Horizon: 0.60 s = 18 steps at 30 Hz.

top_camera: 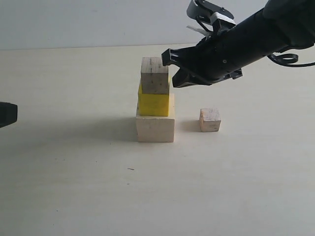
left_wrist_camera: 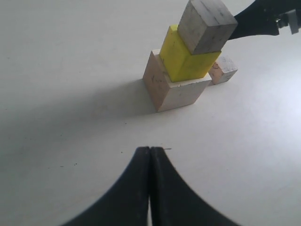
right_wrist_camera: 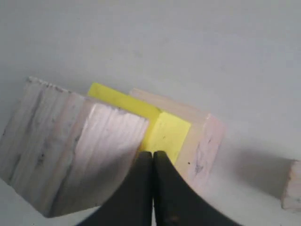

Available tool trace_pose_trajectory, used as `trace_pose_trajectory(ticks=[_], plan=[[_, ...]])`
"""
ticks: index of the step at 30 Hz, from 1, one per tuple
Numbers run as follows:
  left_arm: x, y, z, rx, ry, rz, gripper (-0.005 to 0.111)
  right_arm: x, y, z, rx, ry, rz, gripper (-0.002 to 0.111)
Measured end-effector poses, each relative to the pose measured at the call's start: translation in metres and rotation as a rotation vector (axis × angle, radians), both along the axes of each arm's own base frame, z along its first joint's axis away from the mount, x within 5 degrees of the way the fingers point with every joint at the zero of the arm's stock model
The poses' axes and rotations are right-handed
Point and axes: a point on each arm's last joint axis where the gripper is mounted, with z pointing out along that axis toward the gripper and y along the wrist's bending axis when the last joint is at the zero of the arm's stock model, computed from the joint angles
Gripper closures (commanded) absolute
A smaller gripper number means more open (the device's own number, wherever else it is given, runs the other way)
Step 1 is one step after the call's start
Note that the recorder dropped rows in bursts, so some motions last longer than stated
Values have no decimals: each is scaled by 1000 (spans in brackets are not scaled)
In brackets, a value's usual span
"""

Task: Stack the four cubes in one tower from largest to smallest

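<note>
Three cubes stand in a tower [top_camera: 154, 101] on the table [top_camera: 74, 187]. The big block [top_camera: 155, 129] is at the bottom. The yellow cube [top_camera: 154, 102] sits on it, a bit toward the left side in the exterior view. The grey cube [top_camera: 154, 75] is on top of the yellow cube.

The small cube [top_camera: 209, 120] is not on the tower. It sits alone on the table, near the big block, on the right side. There is a gap between them.

The right gripper [top_camera: 168, 58] is up high, just beside the right side of the grey cube. Its two fingers [right_wrist_camera: 141, 188] are pressed together and hold nothing. I cannot tell if it touches the grey cube.

The left gripper [top_camera: 7, 114] is at the far left edge, well apart from the tower. Its fingers [left_wrist_camera: 136, 188] are pressed together too, with nothing between them. It points toward the tower, high over the table.
</note>
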Motion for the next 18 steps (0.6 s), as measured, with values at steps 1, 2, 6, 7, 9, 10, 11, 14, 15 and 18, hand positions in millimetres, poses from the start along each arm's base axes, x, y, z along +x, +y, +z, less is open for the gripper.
trace_pose_trajectory(ticks=[1, 2, 6, 7, 9, 10, 11, 14, 15, 18], plan=[[0, 0, 0, 1, -1, -1, 107, 0, 0, 0, -1, 5, -6, 108], [0, 0, 0, 1, -1, -1, 107, 0, 0, 0, -2, 8, -10, 108], [0, 0, 0, 1, -1, -1, 107, 1, -1, 0, 10, 25, -53, 108], [0, 0, 0, 1, -1, -1, 107, 1, -1, -1, 15, 33, -72, 108], [0, 0, 0, 1, -1, -1, 107, 0, -3, -5, 6, 48, -95, 108], [0, 0, 0, 1, -1, -1, 107, -1, -4, -7, 2, 54, -100, 108], [0, 0, 0, 1, -1, -1, 107, -2, -5, -8, -4, 57, -104, 108], [0, 0, 0, 1, -1, -1, 107, -3, -6, -11, -11, 62, -107, 108], [0, 0, 0, 1, -1, -1, 107, -3, -6, -11, -11, 62, -107, 108], [0, 0, 0, 1, -1, -1, 107, -3, -6, -10, -10, 57, -105, 108]])
